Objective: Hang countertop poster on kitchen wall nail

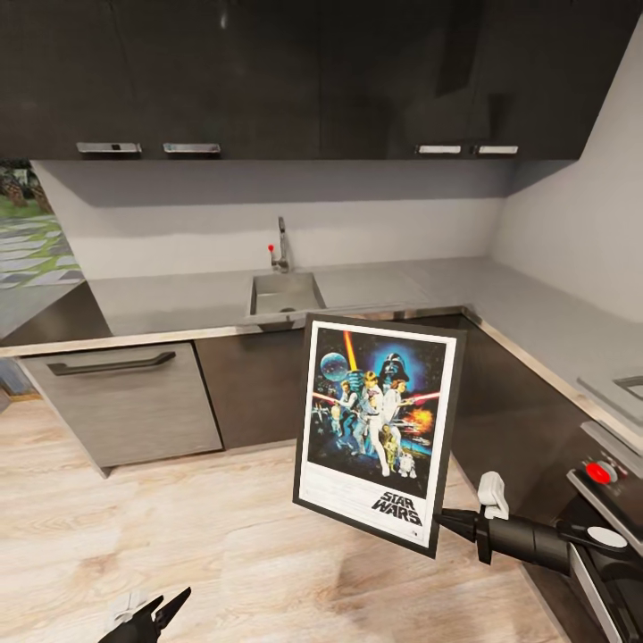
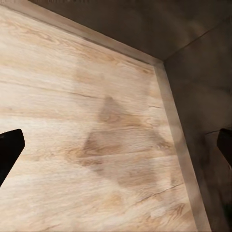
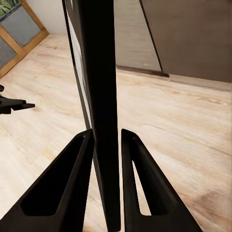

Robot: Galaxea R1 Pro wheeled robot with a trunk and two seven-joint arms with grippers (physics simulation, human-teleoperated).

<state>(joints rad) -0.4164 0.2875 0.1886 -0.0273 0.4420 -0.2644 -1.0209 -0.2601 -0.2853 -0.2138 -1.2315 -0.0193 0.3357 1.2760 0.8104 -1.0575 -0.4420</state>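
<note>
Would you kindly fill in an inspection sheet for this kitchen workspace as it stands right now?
Surface: grey kitchen countertop, L-shaped, with an inset sink and a tap behind it.
Job's things: poster off the counter, held in the air above the wooden floor, slightly tilted; no wall nails made out.
Clutter: nothing seen on the counter.
Grippers: right gripper shut on the poster's edge, one of the fingers on each face; left gripper low, open, holding nothing.
Cables: nothing seen.
Surroundings: dark upper cabinets, pale grey wall, a stove at the right.
</note>
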